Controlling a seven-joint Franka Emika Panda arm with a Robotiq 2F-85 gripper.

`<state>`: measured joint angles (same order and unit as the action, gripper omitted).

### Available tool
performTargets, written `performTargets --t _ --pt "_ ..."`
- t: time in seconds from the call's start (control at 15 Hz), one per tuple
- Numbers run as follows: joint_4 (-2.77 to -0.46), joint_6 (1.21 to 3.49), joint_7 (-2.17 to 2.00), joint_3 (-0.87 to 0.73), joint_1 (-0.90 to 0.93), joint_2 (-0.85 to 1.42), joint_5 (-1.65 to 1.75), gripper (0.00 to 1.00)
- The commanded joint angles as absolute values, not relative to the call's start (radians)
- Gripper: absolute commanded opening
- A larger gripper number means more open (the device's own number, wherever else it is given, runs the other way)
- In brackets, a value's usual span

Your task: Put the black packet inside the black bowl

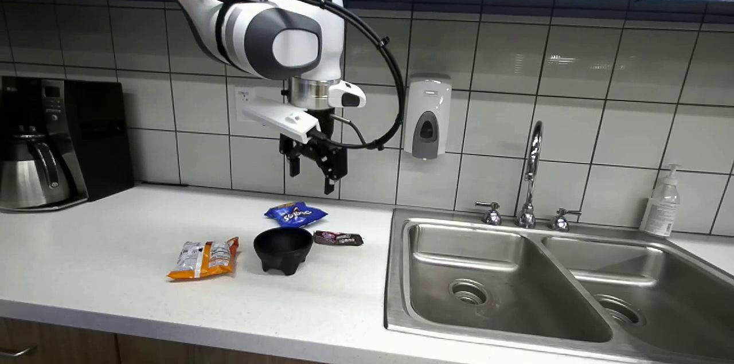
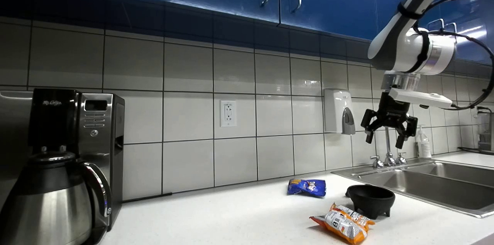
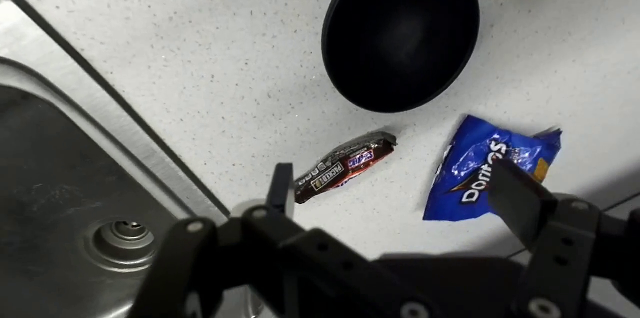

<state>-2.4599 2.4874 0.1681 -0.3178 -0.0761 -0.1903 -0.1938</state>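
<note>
The black packet [image 1: 338, 238] lies flat on the white counter, right beside the black bowl [image 1: 282, 249] in an exterior view. The wrist view shows the dark packet [image 3: 345, 168] with a red edge and printing, below the empty bowl [image 3: 400, 37]. In an exterior view the bowl [image 2: 371, 201] stands upright on short feet, and the packet is not visible there. My gripper [image 1: 312, 179] is open and empty, high above the counter; it also shows in an exterior view [image 2: 384, 141]. In the wrist view its jaws [image 3: 392, 178] are spread, one fingertip near the packet's end.
A blue packet [image 1: 295, 214] lies behind the bowl, near the tiled wall. An orange packet [image 1: 205, 259] lies on the bowl's other side. A steel double sink [image 1: 395, 272] with a faucet [image 1: 533, 175] is at the right. A coffee maker [image 1: 97, 134] stands at the left.
</note>
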Motion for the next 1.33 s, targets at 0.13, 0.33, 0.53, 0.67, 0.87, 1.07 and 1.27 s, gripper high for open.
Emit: performTargets --t 0.13,0.33,0.53,0.67,0.87,1.07,1.27 --pt "-2.432 2.629 0.001 -0.263 -0.117 -0.086 -0.245 1.00" --pt "-2.416 2.698 -0.102 -0.245 -0.122 -0.035 -0.241 1.00" --pt "-2.393 2.751 -0.205 -0.231 -0.125 0.017 -0.224 1.00" --pt "-2.369 2.770 -0.255 -0.227 -0.124 0.056 -0.219 1.00" --pt "-2.338 2.801 -0.330 -0.229 -0.120 0.112 -0.210 1.00" --pt "-2.306 2.809 -0.392 -0.238 -0.112 0.163 -0.199 1.00" --pt "-2.269 2.808 -0.447 -0.250 -0.100 0.215 -0.185 1.00"
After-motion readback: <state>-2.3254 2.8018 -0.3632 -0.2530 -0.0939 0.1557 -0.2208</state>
